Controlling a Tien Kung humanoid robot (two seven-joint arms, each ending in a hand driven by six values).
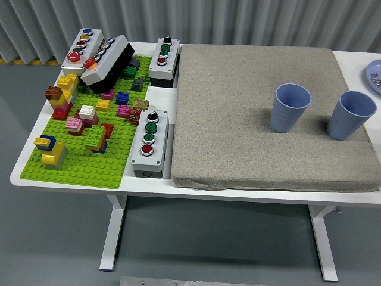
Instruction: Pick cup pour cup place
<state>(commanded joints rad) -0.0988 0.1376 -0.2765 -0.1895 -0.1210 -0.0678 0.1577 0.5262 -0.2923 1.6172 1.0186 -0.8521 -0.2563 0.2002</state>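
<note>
**Operator:** From the head view I have no robot hand anywhere in frame, left or right, so I can't tell you how open either one is or whether it holds anything.

**Monitor:** Where are the cups?

**Operator:** Both stand upright on the grey mat. The left blue cup sits right of the mat's middle. The right blue cup is near it, not touching, close to the mat's right edge.

**Monitor:** Anything else on the white table?

**Operator:** A green baseplate with coloured bricks at the left, a grey button box just beside the mat, another button box at the far edge, and a blue plate cut off at right.
</note>
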